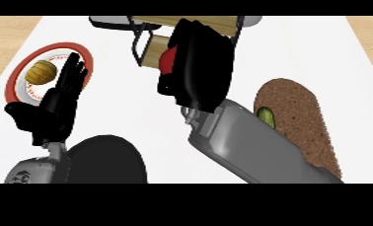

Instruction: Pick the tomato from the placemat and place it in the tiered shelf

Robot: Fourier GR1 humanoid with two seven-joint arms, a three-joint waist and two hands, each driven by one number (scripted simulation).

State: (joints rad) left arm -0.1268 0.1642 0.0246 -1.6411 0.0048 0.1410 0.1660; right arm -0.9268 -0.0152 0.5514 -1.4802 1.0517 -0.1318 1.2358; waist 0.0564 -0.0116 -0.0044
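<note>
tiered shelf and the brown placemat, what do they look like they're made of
Tiered shelf: thin black frame, likely metal, with light boards that look like wood, matte tan. Placemat: speckled brown, rough look, perhaps woven fibre or cork; the view leaves that open.

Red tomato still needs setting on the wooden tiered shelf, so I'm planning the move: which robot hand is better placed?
Right robot hand: it already curls round the red tomato beside the wooden tiered shelf. Left robot hand rests open.

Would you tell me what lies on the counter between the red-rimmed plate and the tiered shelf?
Only bare white counter lies between the red-rimmed plate and the tiered shelf, seen in the head view.
</note>
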